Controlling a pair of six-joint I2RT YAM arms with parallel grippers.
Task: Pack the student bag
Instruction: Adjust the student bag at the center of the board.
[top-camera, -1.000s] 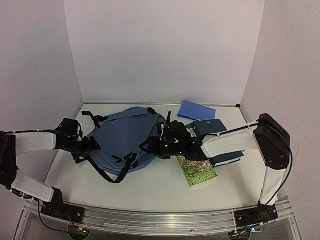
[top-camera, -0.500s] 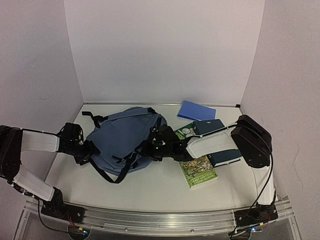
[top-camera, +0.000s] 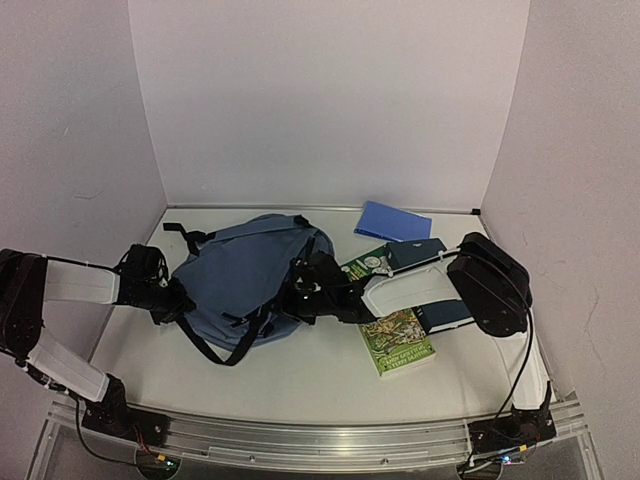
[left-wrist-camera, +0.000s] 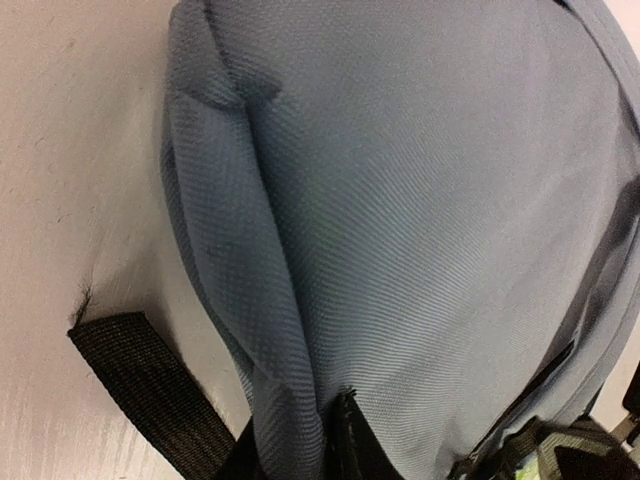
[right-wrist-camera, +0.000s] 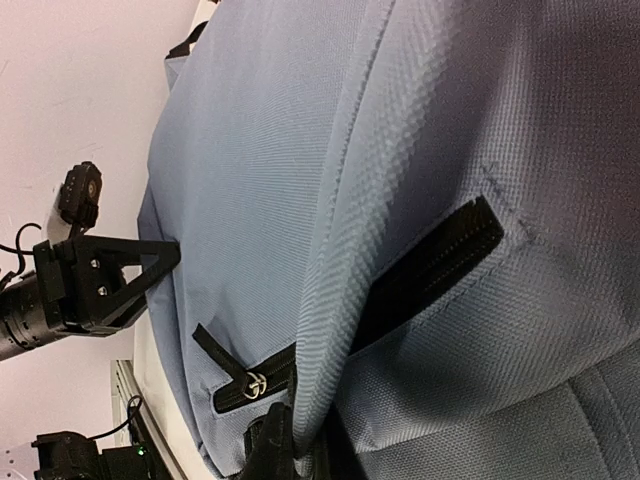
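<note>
The student bag (top-camera: 245, 270), a big slate-blue backpack with black straps, lies flat at the left middle of the table. My left gripper (top-camera: 178, 298) is at its left edge and shut on a pinched fold of the bag's fabric (left-wrist-camera: 290, 400). My right gripper (top-camera: 300, 295) is at the bag's right side. It is shut on another raised fold (right-wrist-camera: 330, 330), just beside a black zipper with a metal pull (right-wrist-camera: 250, 381). In the right wrist view the left gripper (right-wrist-camera: 150, 262) shows across the bag.
A green illustrated book (top-camera: 397, 342) lies right of the bag, with a dark blue book (top-camera: 450, 316) partly under the right arm. Another dark book (top-camera: 415, 252) and a flat blue notebook (top-camera: 392, 220) lie farther back. A loose black strap (left-wrist-camera: 150, 385) trails on the table.
Both grippers have closed on folds of the bag's fabric. The right arm reached further left onto the bag; the left gripper edged in at its left edge.
</note>
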